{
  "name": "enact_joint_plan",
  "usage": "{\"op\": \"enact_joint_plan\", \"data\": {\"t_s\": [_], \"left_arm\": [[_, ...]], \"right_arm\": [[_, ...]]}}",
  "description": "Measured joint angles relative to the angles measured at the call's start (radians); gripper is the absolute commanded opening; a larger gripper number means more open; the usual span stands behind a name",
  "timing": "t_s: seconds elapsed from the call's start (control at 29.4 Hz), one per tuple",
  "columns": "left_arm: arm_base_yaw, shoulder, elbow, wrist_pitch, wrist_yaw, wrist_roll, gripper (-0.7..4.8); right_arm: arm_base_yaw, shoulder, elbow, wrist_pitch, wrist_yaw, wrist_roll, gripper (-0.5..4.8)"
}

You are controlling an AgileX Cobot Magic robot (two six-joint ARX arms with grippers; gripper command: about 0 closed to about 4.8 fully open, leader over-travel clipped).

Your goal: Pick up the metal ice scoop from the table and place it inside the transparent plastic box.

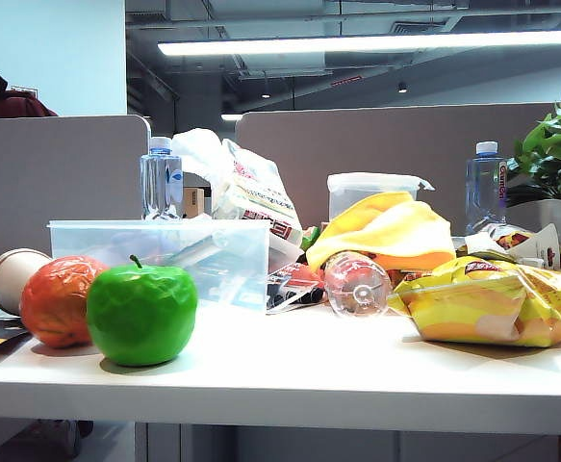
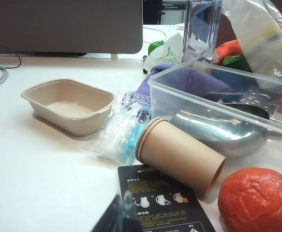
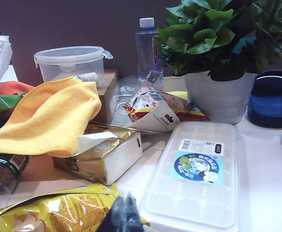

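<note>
We see the metal ice scoop (image 2: 218,130) lying inside the transparent plastic box (image 2: 213,94) on the tabletop (image 2: 39,169), beyond and to one side of the left jaws (image 2: 119,215), whose spread we cannot tell. The right jaws (image 3: 126,215), pressed together, sit just beside an ice tray (image 3: 194,179).
</note>
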State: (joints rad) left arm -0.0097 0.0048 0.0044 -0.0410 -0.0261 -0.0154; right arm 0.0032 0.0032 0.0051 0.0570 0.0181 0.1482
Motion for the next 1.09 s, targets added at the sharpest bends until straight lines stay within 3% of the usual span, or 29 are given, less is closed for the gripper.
{"op": "enact_joint_plan", "data": {"t_s": [1.09], "left_arm": [[0.000, -0.001, 0.000, 0.000, 0.000, 0.000, -0.05]], "right_arm": [[0.021, 0.000, 0.000, -0.020, -0.019, 0.023, -0.05]]}}
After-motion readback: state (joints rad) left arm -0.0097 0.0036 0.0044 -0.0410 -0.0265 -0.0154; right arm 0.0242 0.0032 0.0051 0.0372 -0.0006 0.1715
